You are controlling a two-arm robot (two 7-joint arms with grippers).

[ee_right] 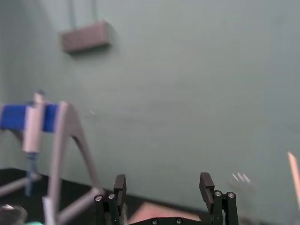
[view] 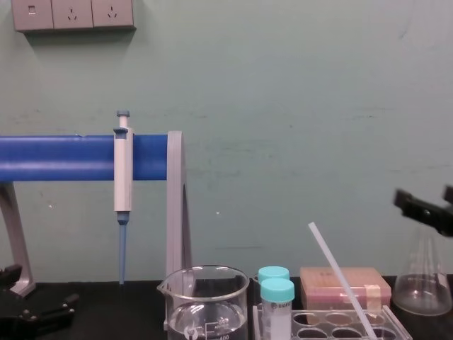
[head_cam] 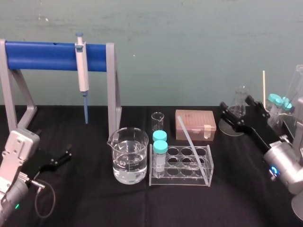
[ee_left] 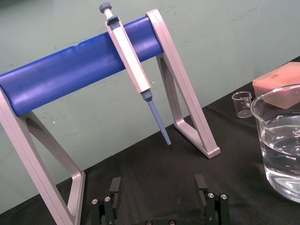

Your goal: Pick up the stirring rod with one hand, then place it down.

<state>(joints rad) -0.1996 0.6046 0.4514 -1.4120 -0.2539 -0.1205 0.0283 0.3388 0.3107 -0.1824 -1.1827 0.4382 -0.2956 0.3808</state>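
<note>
The stirring rod (head_cam: 191,144) is propped aslant in the tube rack (head_cam: 180,180), its foot obscured. The raised right gripper (head_cam: 235,105) and low left gripper (head_cam: 67,153) are held with jaws apart.

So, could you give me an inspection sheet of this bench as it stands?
Surface: black table.
Job's things: stirring rod leans tilted in the tube rack, untouched.
Clutter: water beaker, small beaker, pink box, flask, pipette on blue stand.
Grippers: left gripper low at left, fingers open; right gripper raised by the flask, fingers open.
Cables: grey loop by left arm.
Surroundings: green wall, wall sockets.
</note>
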